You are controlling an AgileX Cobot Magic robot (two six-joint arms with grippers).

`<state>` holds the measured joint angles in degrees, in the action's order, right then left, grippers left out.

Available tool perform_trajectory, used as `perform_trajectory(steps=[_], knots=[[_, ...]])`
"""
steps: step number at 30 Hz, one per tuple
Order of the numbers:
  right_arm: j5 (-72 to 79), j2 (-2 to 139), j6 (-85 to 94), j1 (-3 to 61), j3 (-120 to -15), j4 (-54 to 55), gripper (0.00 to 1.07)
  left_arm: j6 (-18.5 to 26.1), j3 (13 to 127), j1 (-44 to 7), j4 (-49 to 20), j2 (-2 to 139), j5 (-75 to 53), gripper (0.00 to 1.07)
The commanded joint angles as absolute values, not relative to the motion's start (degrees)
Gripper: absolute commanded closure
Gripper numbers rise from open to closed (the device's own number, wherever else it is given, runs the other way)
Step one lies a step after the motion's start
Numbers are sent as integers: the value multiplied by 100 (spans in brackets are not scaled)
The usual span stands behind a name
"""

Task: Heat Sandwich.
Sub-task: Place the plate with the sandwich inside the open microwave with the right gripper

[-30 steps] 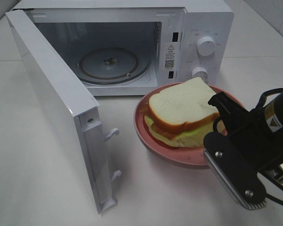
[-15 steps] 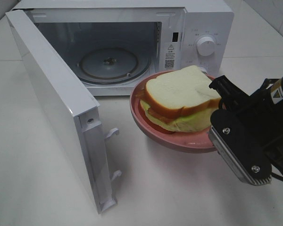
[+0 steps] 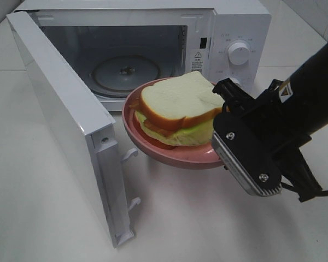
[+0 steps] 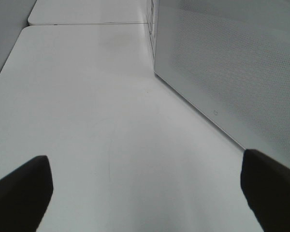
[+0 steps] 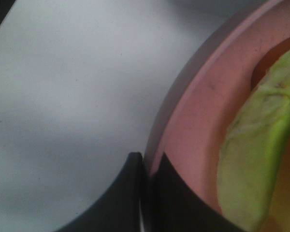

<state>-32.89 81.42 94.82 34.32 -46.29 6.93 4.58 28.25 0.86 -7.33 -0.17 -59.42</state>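
The sandwich (image 3: 177, 106) sits on its pink plate (image 3: 169, 158), lifted clear of the bench (image 3: 180, 229) just in front of the microwave's (image 3: 229, 27) open mouth, near the turntable (image 3: 126, 73). The right claw (image 5: 146, 166) is pinched tight on the plate's right rim, while the left claw (image 4: 145, 191) hangs spread wide and empty by the swung-out door (image 3: 60, 109). To my eye the opening and pickup are done; what's left is setting the plate inside, letting go, shutting the door and starting the heat.
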Motion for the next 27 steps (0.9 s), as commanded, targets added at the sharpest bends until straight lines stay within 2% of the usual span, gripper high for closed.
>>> perform_trajectory(steps=[1,27], knots=[[-3203,8348,9586,3489,-4899,762,107,435,2813,80,-773,-178,-5890,3],[-3220,9832,10050,3615,-6595,1060,107,435,2813,80,-773,-178,-5890,3]])
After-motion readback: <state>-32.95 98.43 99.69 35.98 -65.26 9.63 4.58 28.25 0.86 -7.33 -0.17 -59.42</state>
